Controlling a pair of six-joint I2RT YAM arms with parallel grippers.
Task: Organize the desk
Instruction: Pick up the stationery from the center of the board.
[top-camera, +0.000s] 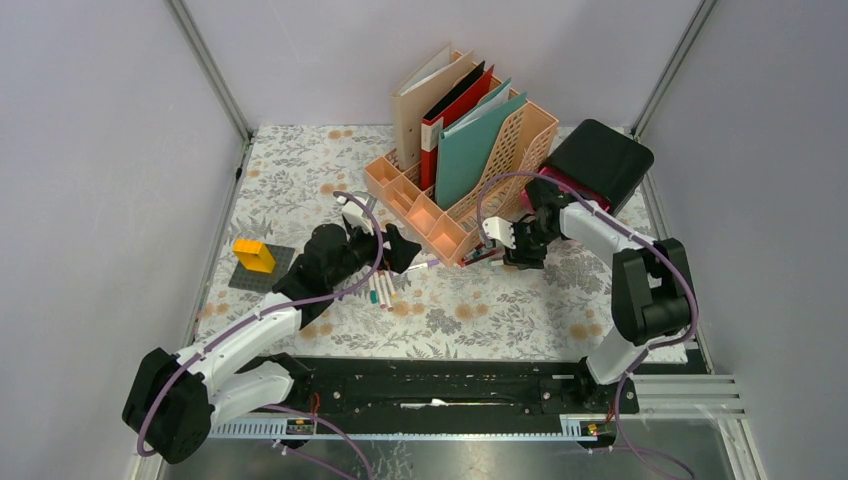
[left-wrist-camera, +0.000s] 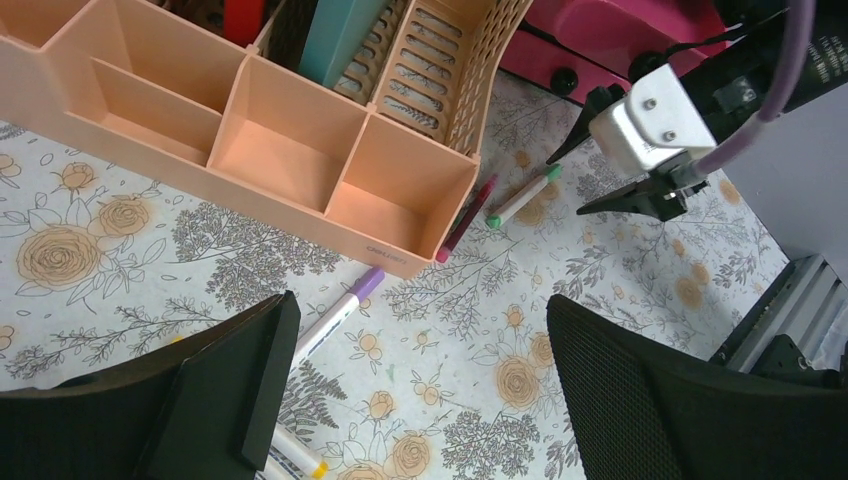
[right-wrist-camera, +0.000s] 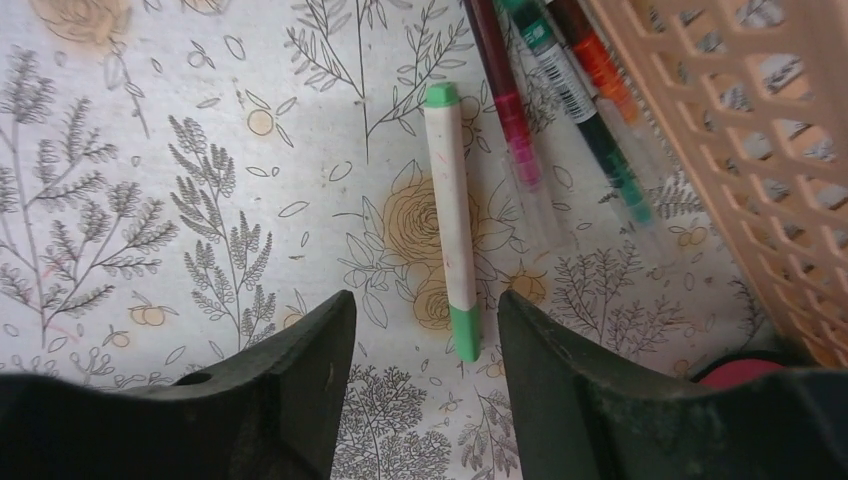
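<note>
The desk (top-camera: 520, 310) has a floral cloth, with a peach file rack (top-camera: 470, 170) holding folders at the back. My right gripper (right-wrist-camera: 425, 305) is open low over the cloth. The near end of a white marker with green caps (right-wrist-camera: 450, 220) lies between its fingertips, untouched and closer to the right one. My left gripper (left-wrist-camera: 420, 310) is wide open in front of the rack's small compartments (left-wrist-camera: 300, 200) and holds nothing. A purple-capped marker (left-wrist-camera: 335, 315) lies by its left finger, and a yellow-capped one (left-wrist-camera: 295, 455) is partly hidden under it.
Magenta (right-wrist-camera: 510, 110), green (right-wrist-camera: 580, 110) and orange (right-wrist-camera: 600, 60) pens lie along the rack's lattice wall (right-wrist-camera: 760, 150). A yellow block on a dark plate (top-camera: 255, 258) sits at the left. A black and pink box (top-camera: 600, 160) stands at the back right.
</note>
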